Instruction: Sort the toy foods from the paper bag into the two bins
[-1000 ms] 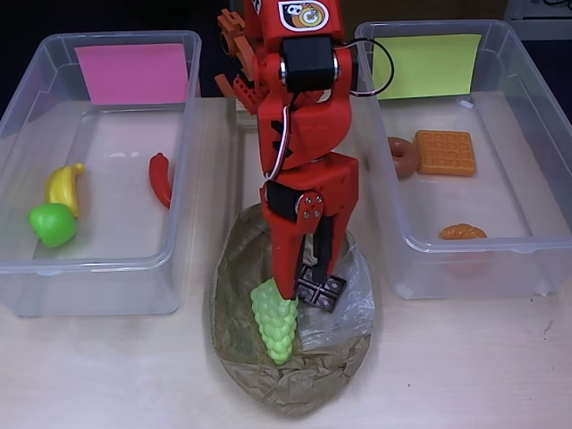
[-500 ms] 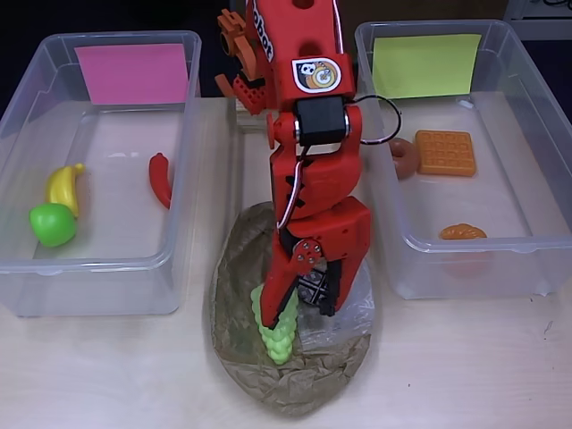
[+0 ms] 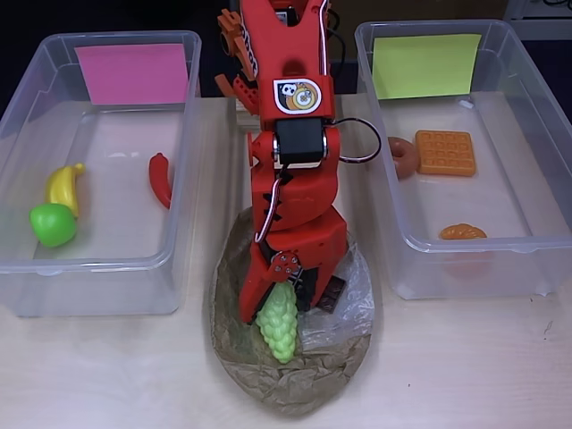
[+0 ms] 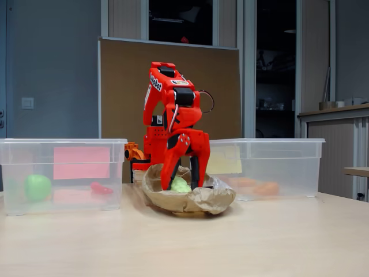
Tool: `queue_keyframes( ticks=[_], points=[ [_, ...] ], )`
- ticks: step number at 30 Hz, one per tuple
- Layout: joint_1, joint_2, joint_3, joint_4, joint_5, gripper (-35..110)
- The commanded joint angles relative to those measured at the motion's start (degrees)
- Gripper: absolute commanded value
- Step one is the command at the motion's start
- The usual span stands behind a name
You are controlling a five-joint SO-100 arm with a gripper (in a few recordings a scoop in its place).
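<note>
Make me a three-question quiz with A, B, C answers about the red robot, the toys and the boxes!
1. Where is the banana?
A. In the paper bag
B. In the bin with the pink card
C. On the bare table

2. How many toys lie in the bin with the yellow-green card?
A. One
B. Three
C. Five

3. What is the end effector doing?
A. Reaching down into the paper bag at the grapes
B. Hovering over the pink-card bin
C. Holding the waffle

Answers: 1 B, it lies beside the green apple in the bin with the pink card. 2 B, donut, waffle and bread roll. 3 A, its fingers straddle the grapes inside the paper bag.
</note>
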Motion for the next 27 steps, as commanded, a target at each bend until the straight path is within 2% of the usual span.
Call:
queue_keyframes(
  ticks=[1, 9, 14, 27],
  points=[
    [-0.35, 0.79, 1.85, -1.76, -0.44, 34],
    [-0.18, 0.00, 2.81, -2.20, -4.13, 31],
    [0.44, 0.18, -2.11, 2.20, -12.83, 27],
    [-1.41, 9.23, -17.31, 13.18, -33.13, 29]
  ],
)
